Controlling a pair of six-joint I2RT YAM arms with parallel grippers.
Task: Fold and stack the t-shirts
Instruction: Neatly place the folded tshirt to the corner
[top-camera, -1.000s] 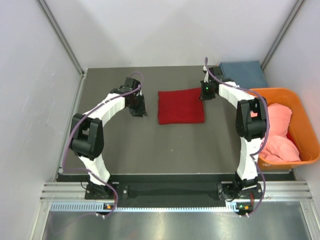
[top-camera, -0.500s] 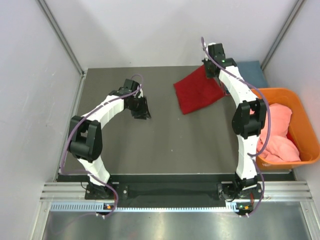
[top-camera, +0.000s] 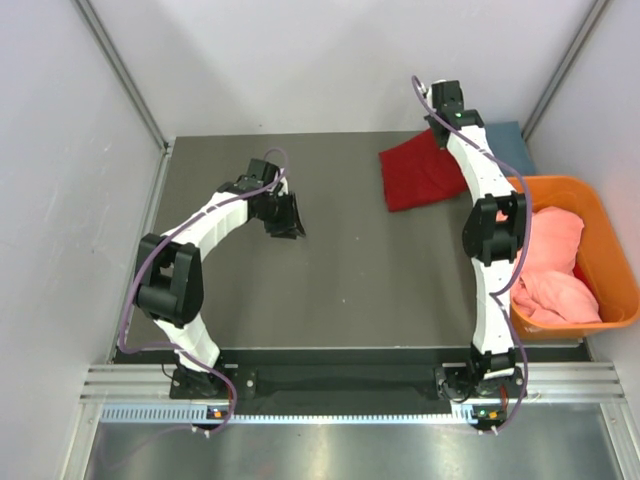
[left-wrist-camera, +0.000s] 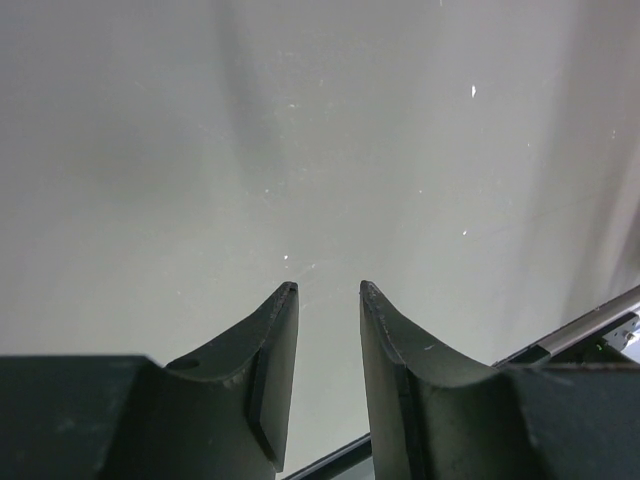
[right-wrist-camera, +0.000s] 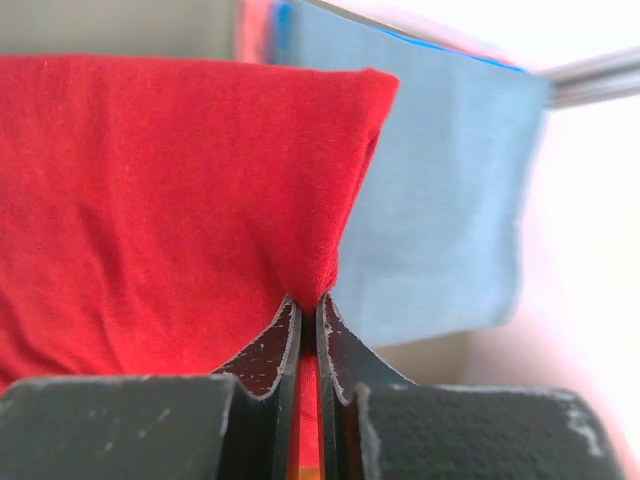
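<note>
Folded red t-shirt (top-camera: 415, 178) up at the far right of the worktop (top-camera: 350, 290), one corner clamped tight in the right claw (right-wrist-camera: 307, 305), rest trailing leftward; blue t-shirt (right-wrist-camera: 440, 200) just beyond to the right, so probably stacking there. Left claw (left-wrist-camera: 328, 290) half apart, empty, well off left.

From above, the right arm (top-camera: 478, 170) covers most of the blue shirt (top-camera: 512, 148) and the gripped corner of the red shirt (top-camera: 415, 180); its elbow hides part of the pink shirt (top-camera: 555, 270). Close up, the blue one blurs, seemingly folded flat.
</note>
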